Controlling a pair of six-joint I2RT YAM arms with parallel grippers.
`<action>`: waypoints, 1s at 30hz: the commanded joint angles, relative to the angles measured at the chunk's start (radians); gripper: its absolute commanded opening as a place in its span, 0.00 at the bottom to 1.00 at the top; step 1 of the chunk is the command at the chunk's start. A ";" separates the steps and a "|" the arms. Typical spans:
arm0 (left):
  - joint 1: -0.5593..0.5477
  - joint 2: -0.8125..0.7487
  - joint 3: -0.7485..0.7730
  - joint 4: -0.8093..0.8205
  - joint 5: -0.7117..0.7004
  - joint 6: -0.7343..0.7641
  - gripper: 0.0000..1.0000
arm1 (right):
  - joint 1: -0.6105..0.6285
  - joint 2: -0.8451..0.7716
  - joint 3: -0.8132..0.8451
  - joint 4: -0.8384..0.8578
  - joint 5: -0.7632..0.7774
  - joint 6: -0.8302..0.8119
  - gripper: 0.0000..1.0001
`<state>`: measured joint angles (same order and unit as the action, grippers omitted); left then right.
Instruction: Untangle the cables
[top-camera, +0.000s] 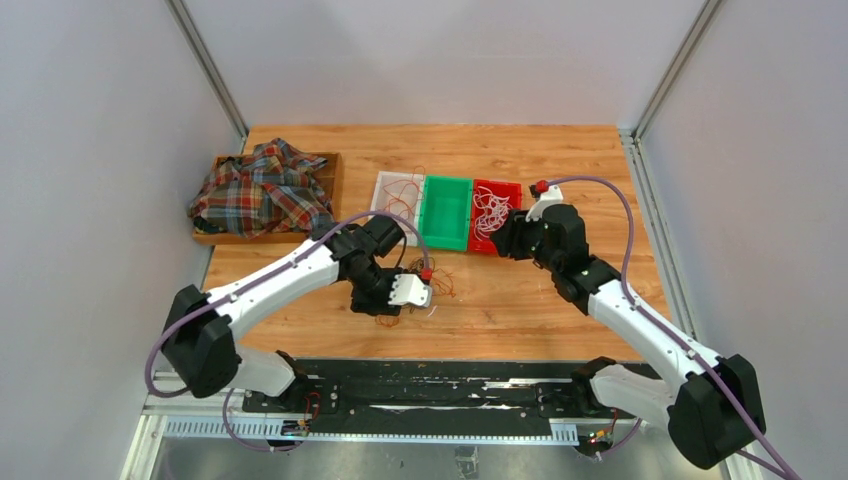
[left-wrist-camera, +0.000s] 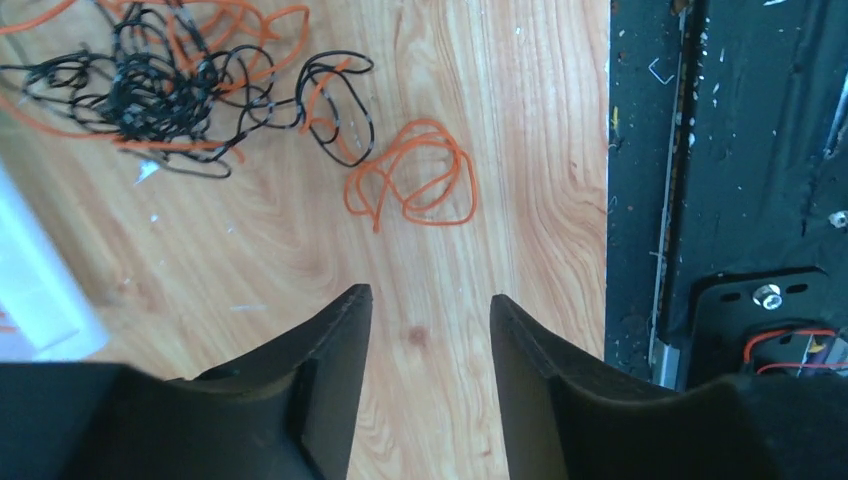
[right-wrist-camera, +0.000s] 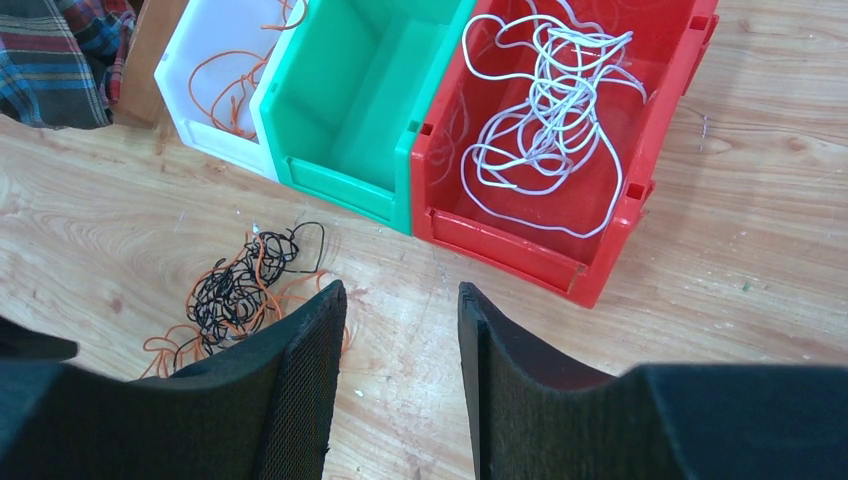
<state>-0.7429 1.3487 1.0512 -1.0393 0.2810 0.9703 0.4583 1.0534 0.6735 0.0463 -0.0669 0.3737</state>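
A tangle of black and orange cables (left-wrist-camera: 160, 90) lies on the wooden table, also in the right wrist view (right-wrist-camera: 240, 295) and the top view (top-camera: 440, 280). A separate orange cable loop (left-wrist-camera: 415, 185) lies just ahead of my left gripper (left-wrist-camera: 430, 300), which is open, empty and low over the bare wood (top-camera: 418, 300). White cables (right-wrist-camera: 550, 110) lie in the red bin (right-wrist-camera: 600, 260). Orange cables (right-wrist-camera: 225, 80) lie in the white bin (right-wrist-camera: 185, 45). My right gripper (right-wrist-camera: 400, 290) is open and empty in front of the red bin (top-camera: 503, 238).
A green bin (right-wrist-camera: 330, 170) with nothing in it stands between the white and red bins. A plaid cloth (top-camera: 262, 190) fills a wooden tray (top-camera: 330, 165) at the back left. The table's near edge and a black rail (left-wrist-camera: 720, 150) lie to the right in the left wrist view.
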 joint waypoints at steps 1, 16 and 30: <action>-0.001 0.107 -0.020 0.077 -0.005 -0.027 0.54 | -0.018 -0.030 -0.021 0.011 0.003 0.011 0.45; -0.001 0.270 -0.050 0.212 -0.047 -0.034 0.27 | -0.021 -0.053 -0.039 0.018 -0.004 0.019 0.43; -0.001 0.057 0.185 -0.292 0.038 0.146 0.01 | -0.029 -0.052 -0.009 0.010 0.011 0.015 0.43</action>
<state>-0.7429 1.4406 1.0988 -1.1423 0.2676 1.0512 0.4480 1.0119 0.6434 0.0540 -0.0673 0.3870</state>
